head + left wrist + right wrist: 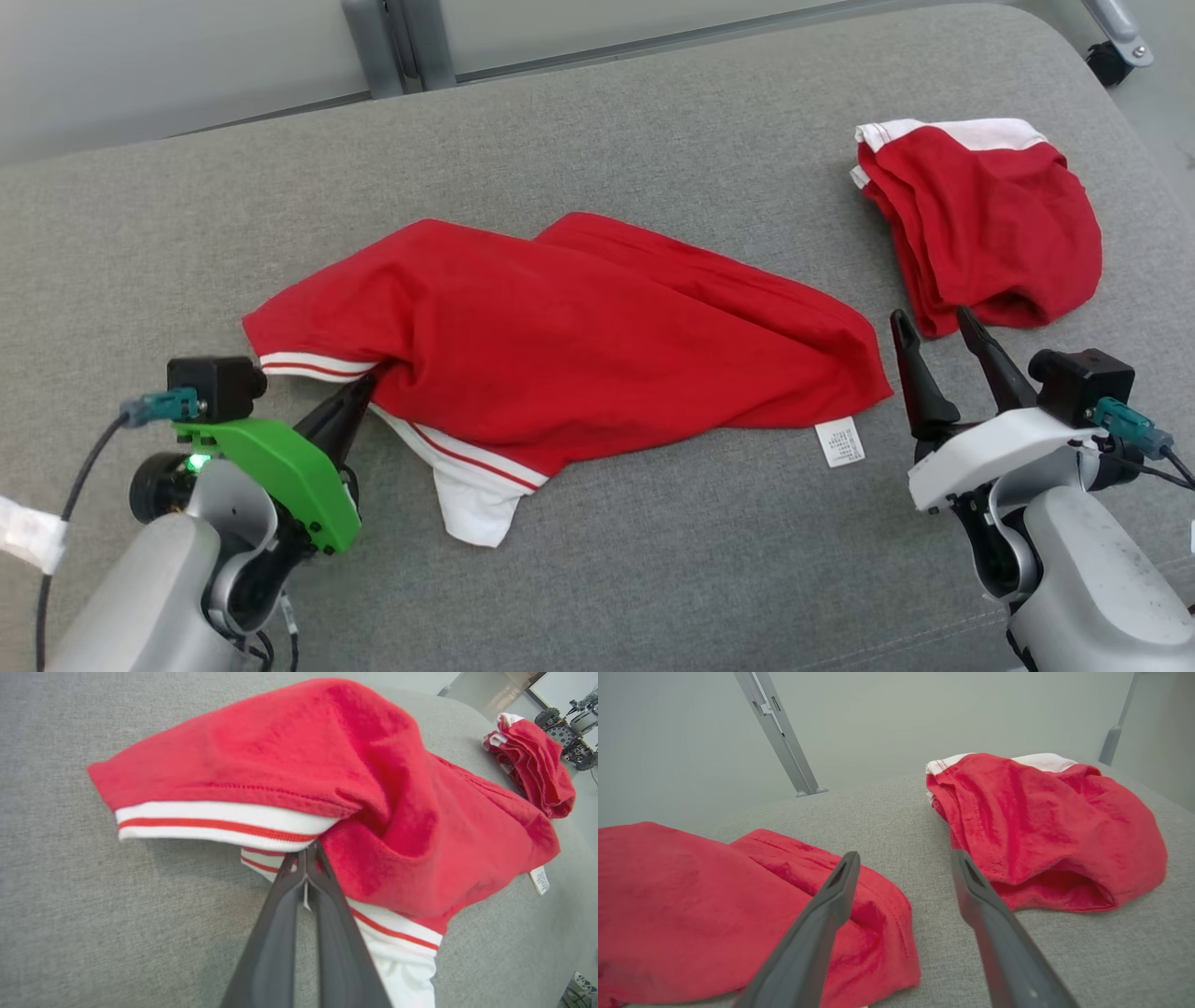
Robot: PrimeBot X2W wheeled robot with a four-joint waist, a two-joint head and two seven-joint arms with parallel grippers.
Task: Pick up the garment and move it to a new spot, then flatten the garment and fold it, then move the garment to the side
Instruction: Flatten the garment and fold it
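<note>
A red garment (579, 336) with white, red-striped trim lies crumpled across the middle of a grey upholstered surface (653, 569). A white care label (840, 441) sticks out at its right end. The left claw (359, 387) is at the garment's near left edge. In the left wrist view its fingers (280, 914) are pressed together under the striped band, with a sliver of white cloth pinched between them. The right claw (931, 317) hangs spread wide and empty just beside the garment's right end. Beyond it, at the far right, lies a second red garment (990, 224), bundled, apart from the first.
</note>
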